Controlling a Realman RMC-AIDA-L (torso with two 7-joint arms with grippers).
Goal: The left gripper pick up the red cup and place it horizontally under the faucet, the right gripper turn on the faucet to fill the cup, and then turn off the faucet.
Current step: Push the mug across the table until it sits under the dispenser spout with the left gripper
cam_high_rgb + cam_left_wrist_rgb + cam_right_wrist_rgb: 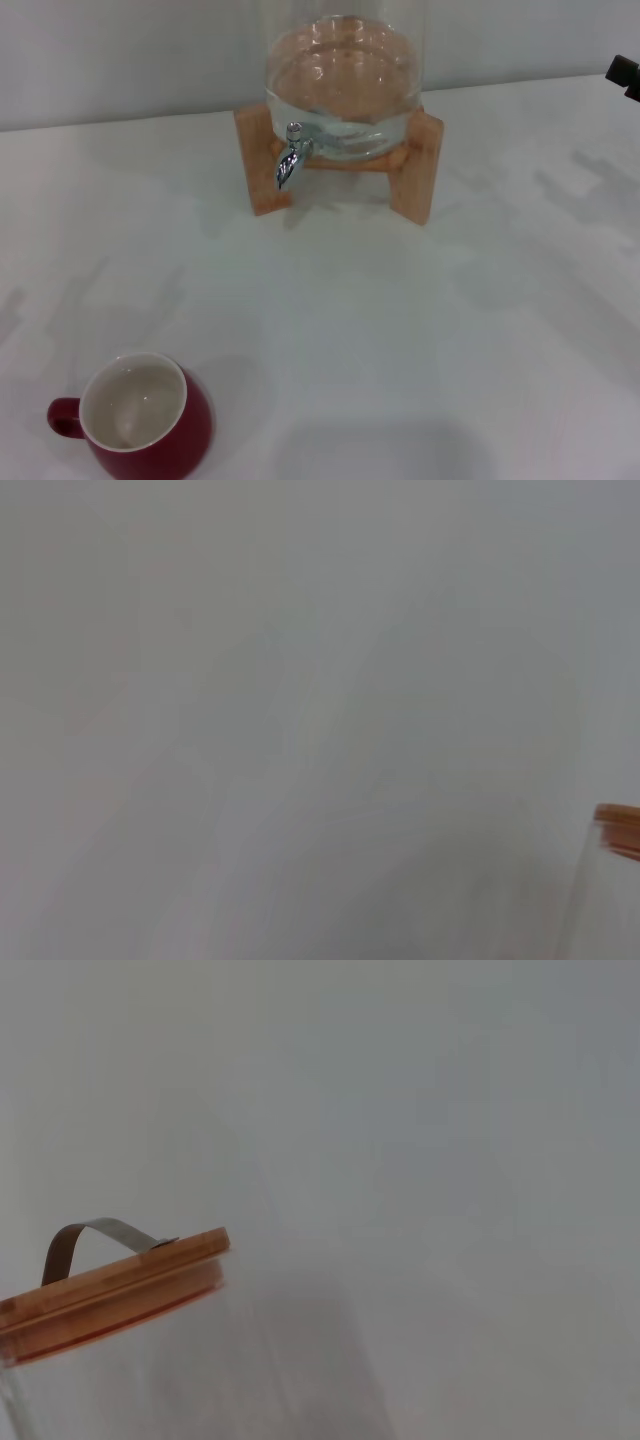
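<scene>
The rounded dark-red ceramic mug point(135, 418) stands upright on the white surface point(400, 340), near-left, well short of the chrome faucet point(291, 158). The left arm's side is nearer; neither gripper's fingers show, so I cannot tell their state.

The cup point(145, 425) looks like glazed ceramic, glossy dark red outside and smooth white inside. The faucet point(291, 157) is shiny chromed metal. The jar point(343, 85) is clear, smooth glass on a stand point(262, 165) of plain matt wood. Its lid point(110, 1290) is wood too, with a dull metal strap handle point(85, 1235). The table point(420, 340) is white, smooth and matt.
</scene>
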